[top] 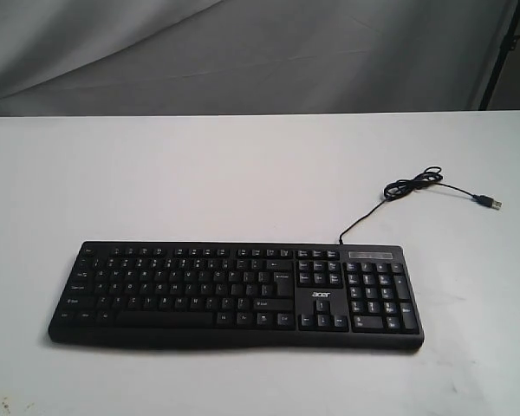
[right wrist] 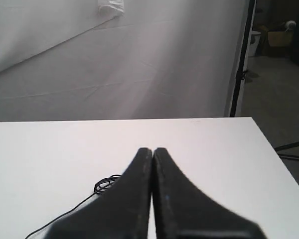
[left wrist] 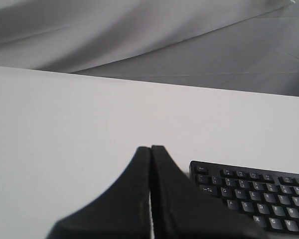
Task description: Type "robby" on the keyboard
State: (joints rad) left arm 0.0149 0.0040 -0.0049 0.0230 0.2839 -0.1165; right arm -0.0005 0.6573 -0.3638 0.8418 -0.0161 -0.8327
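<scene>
The black keyboard [top: 234, 295] lies flat near the front of the white table [top: 243, 173], number pad and white acer logo at its right end. Its thin black cable [top: 399, 192] runs back and right to a small coil and a USB plug [top: 494, 204]. Neither arm shows in the exterior view. In the left wrist view my left gripper [left wrist: 151, 148] is shut with nothing in it, above the bare table beside the keyboard's [left wrist: 259, 199] Esc corner. My right gripper [right wrist: 152, 149] is shut and empty too, with the cable coil [right wrist: 107, 183] just beside it.
A grey cloth backdrop [top: 243, 52] hangs behind the table's far edge. A dark stand pole [top: 500, 52] rises at the back right. The table's right edge [right wrist: 274, 154] shows in the right wrist view, with floor beyond it.
</scene>
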